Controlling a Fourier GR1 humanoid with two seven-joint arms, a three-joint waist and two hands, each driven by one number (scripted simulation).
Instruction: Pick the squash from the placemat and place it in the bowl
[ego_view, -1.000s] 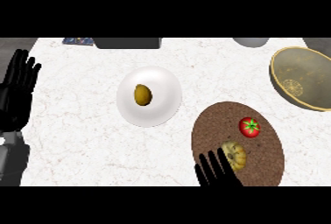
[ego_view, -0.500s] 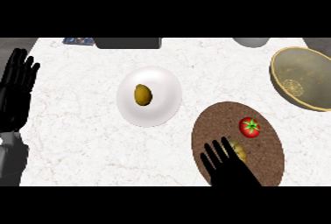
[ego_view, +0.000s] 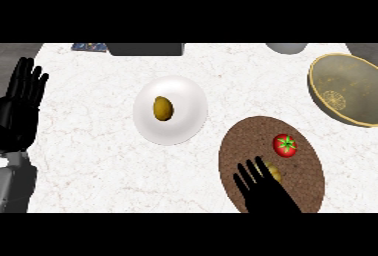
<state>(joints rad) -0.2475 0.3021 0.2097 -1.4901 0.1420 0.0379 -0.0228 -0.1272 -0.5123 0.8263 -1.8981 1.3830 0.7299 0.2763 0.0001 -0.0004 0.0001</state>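
Observation:
A brown oval placemat (ego_view: 251, 136) lies at the lower right of the counter. On it sits a yellow squash (ego_view: 275, 172), mostly hidden behind my right hand (ego_view: 264, 190), whose straight fingers reach over it from below. A red tomato (ego_view: 285, 144) with a green stem lies on the mat just beyond the squash. The brass-coloured bowl (ego_view: 347, 90) stands at the right edge, farther back. My left hand (ego_view: 20, 110) rests open at the left edge, fingers up.
A white plate (ego_view: 188, 116) holding a yellow-brown fruit (ego_view: 163, 108) sits mid-counter, left of the placemat. At the back edge are a dark tray (ego_view: 146, 49), a patterned item (ego_view: 90, 46) and a grey vessel (ego_view: 286, 48).
My right hand has advanced up onto the placemat and now covers most of the squash. The left hand and the other objects have stayed put.

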